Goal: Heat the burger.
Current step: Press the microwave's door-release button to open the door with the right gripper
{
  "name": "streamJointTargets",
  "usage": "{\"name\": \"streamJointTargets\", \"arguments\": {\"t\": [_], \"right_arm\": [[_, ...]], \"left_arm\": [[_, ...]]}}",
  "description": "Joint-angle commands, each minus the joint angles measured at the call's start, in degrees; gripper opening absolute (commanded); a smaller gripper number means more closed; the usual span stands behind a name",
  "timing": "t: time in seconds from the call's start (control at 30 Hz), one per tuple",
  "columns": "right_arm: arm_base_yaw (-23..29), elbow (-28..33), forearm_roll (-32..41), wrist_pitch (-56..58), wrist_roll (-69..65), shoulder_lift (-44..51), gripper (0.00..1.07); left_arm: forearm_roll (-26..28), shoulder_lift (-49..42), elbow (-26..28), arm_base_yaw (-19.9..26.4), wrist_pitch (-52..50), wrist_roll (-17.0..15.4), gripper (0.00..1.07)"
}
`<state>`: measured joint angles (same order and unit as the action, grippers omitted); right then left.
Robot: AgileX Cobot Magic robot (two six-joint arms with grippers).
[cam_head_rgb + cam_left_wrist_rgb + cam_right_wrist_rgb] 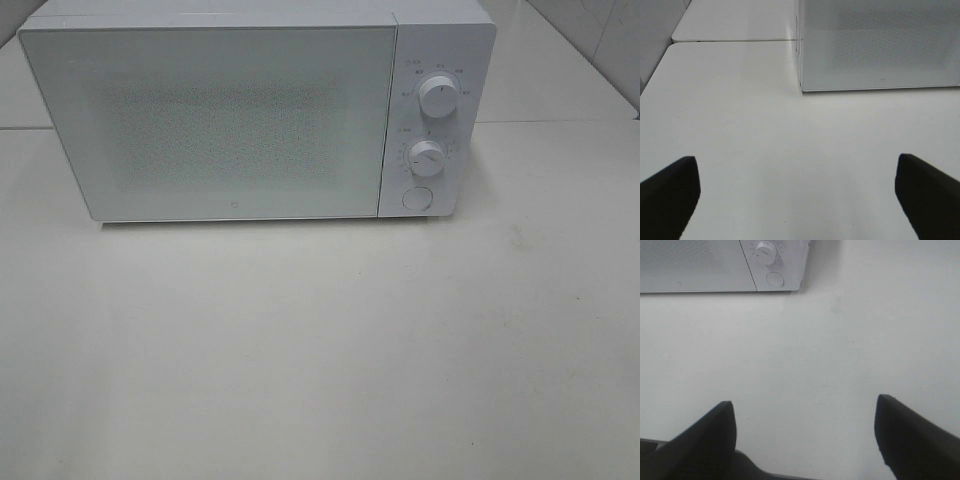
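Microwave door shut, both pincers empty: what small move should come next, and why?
Probably move the right pincer toward the round button on the microwave, likely the door release. The door is closed, no burger shows in any view, and that pincer, open and empty, already faces the button.

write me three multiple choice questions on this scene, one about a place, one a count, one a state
1. In the high view, which side of the microwave's door are the knobs on?
A) left
B) above
C) right

2. How many knobs stand above the round button?
A) two
B) one
C) four

3. What state is the door in?
A) wide open
B) closed
C) half open

Answers:
1 C, the knobs sit on the panel at the door's right edge.
2 A, two knobs are stacked one over the other above the button.
3 B, the door lies flush with the front and no inside shows.
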<state>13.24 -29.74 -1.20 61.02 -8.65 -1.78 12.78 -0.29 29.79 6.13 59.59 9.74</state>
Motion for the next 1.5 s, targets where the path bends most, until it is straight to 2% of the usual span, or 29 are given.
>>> {"name": "streamJointTargets", "arguments": {"t": [0.03, 0.87, 1.07, 1.2, 1.43, 1.5], "right_arm": [[-0.29, 0.74, -0.23, -1.60, 0.74, 2.41, 0.75], [-0.63, 0.74, -0.17, -1.60, 0.92, 3.55, 0.75], [-0.63, -1.09, -0.17, -2.29, 0.74, 3.21, 0.75], [-0.63, -3.78, -0.29, -4.76, 0.74, -1.15, 0.75], [-0.63, -3.90, -0.29, -11.75, 0.74, -7.28, 0.75], [-0.63, -3.61, -0.29, -17.25, 0.74, -12.49, 0.75]], "left_arm": [[0.40, -1.26, -0.29, 0.17, 0.00, 0.23, 0.98], [0.40, -1.20, -0.29, 0.17, 0.00, 0.23, 0.98], [0.40, -1.20, -0.29, 0.17, 0.00, 0.23, 0.98], [0.40, -1.20, -0.29, 0.17, 0.00, 0.23, 0.98], [0.40, -1.20, -0.29, 0.17, 0.00, 0.23, 0.98], [0.40, -1.20, -0.29, 0.17, 0.00, 0.23, 0.98]]}}
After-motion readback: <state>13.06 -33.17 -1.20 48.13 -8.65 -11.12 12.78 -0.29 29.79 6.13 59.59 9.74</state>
